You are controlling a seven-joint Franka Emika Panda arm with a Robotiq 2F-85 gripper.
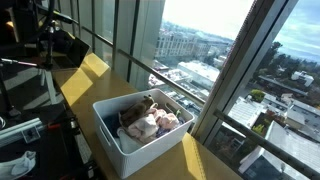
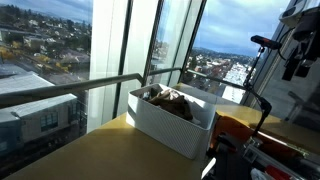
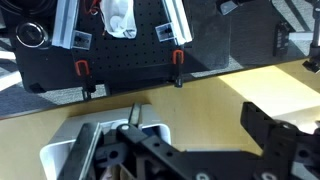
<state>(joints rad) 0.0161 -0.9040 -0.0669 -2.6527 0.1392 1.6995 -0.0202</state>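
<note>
Robot's fingers (image 3: 268, 128) spread wide, gripping nothing, poised over wooden surface (image 3: 200, 95) near white bin (image 1: 112, 135). Bin sits by window (image 1: 200, 40), open top apparently leaving soft bundles (image 1: 150, 122) heaped inside reachable from above.

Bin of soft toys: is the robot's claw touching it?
Apart. An exterior view shows the gripper hanging high and well aside of the white bin, clear air between.

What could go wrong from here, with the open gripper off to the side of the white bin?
1. If moved too low toward it, the gripper may strike the rim of the white bin, shoving it along the table.
2. The soft items lie heaped together, so a grab might lift several or slip.
</note>
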